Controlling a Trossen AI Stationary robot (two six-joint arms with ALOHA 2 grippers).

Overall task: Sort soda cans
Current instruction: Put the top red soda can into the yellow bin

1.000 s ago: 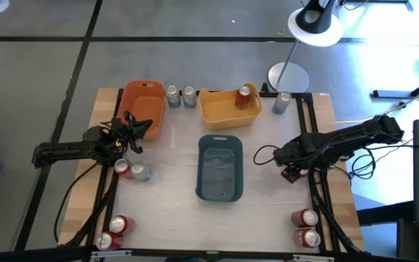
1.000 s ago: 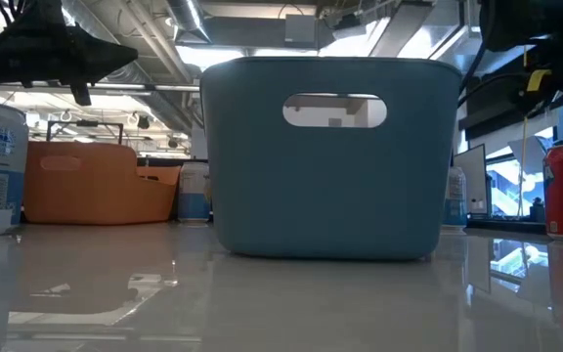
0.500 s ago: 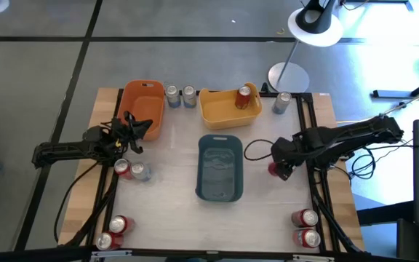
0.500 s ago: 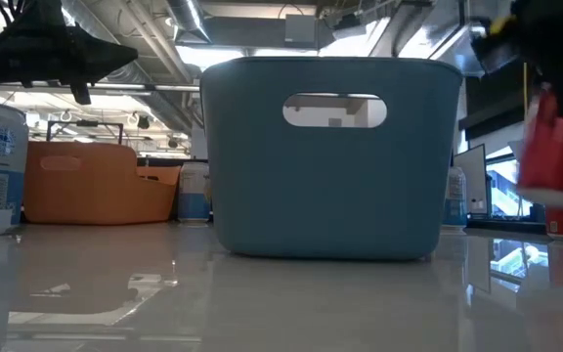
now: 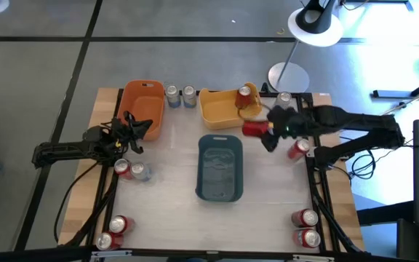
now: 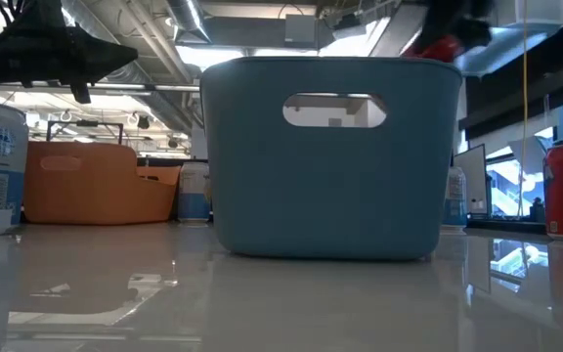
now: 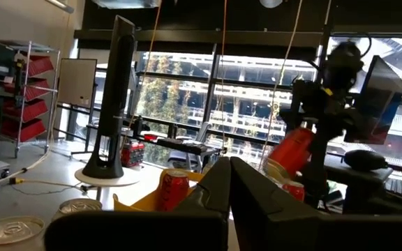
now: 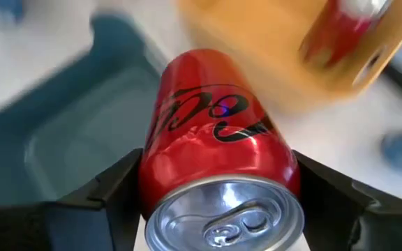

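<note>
Fingers of the right gripper (image 5: 266, 135) clamp a red soda can (image 5: 254, 129) from both sides, lifted off the table (image 5: 173, 182), at 1 o'clock from the dark blue-grey bin (image 5: 220, 167) and at 5 o'clock from the yellow bin (image 5: 224, 109). Second red can (image 5: 246, 95) stands inside the yellow bin. Left gripper (image 5: 131, 135) hovers beside the orange bin (image 5: 140, 105); its fingers (image 7: 257, 202) sit nearly closed on nothing. Remaining cans stand around the table edges.

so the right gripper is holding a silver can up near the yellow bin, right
Not quite. The can in the right gripper is red, not silver, as the right wrist view shows. It is indeed held up near the yellow bin.
</note>
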